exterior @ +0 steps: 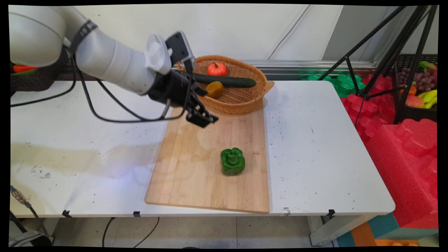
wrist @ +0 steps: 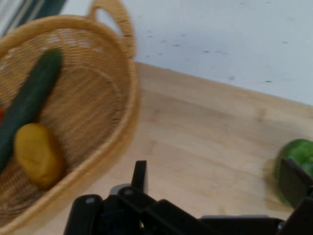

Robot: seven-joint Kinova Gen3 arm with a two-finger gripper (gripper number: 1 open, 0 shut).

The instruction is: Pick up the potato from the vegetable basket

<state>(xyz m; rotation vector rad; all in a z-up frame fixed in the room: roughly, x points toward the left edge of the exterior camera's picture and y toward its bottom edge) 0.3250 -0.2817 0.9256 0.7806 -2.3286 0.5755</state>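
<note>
Main view: a green pepper [exterior: 232, 161] sits on the cutting board [exterior: 196, 168], toward its near right. Farther back, the gripper [exterior: 203, 119] hangs empty above the board's far end, jaws spread open. Beyond the board, a basket [exterior: 241, 101] holds a potato [exterior: 214, 89], cucumber [exterior: 227, 81] and tomato [exterior: 217, 69].
</note>
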